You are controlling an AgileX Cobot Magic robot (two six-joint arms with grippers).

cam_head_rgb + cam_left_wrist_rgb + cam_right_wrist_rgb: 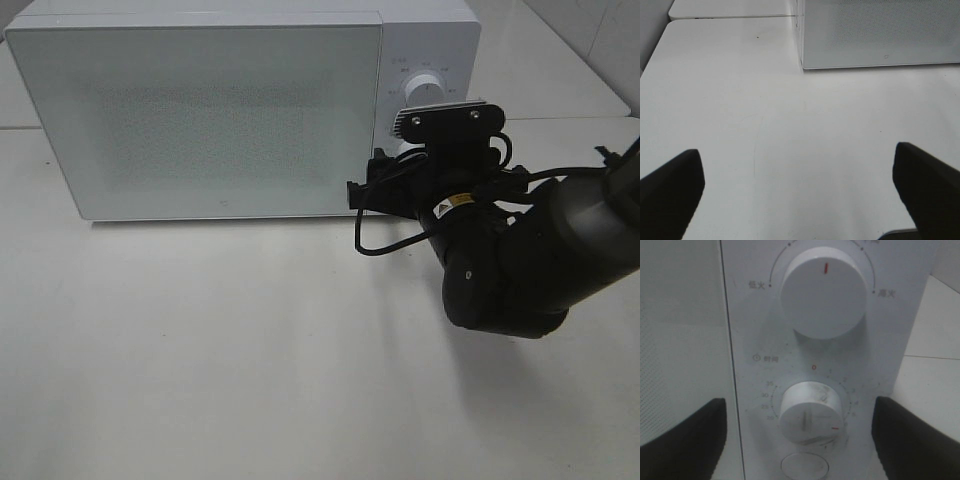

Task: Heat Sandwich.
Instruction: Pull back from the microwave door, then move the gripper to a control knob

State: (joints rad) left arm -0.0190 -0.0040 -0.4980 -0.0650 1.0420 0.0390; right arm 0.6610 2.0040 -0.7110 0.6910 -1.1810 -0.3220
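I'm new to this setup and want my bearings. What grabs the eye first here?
The white microwave, door shut, stands at the far side of the table. The black right arm reaches to its control panel, with the right gripper open on either side of the timer knob, below the larger power knob. No sandwich shows.

You see a white microwave [430,35] whose door [200,115] carries a fine grey dot pattern. Its upper knob [824,290] is white with a red line. The table [220,350] is off-white, the arm [520,265] black, and the left gripper [800,197] black too.
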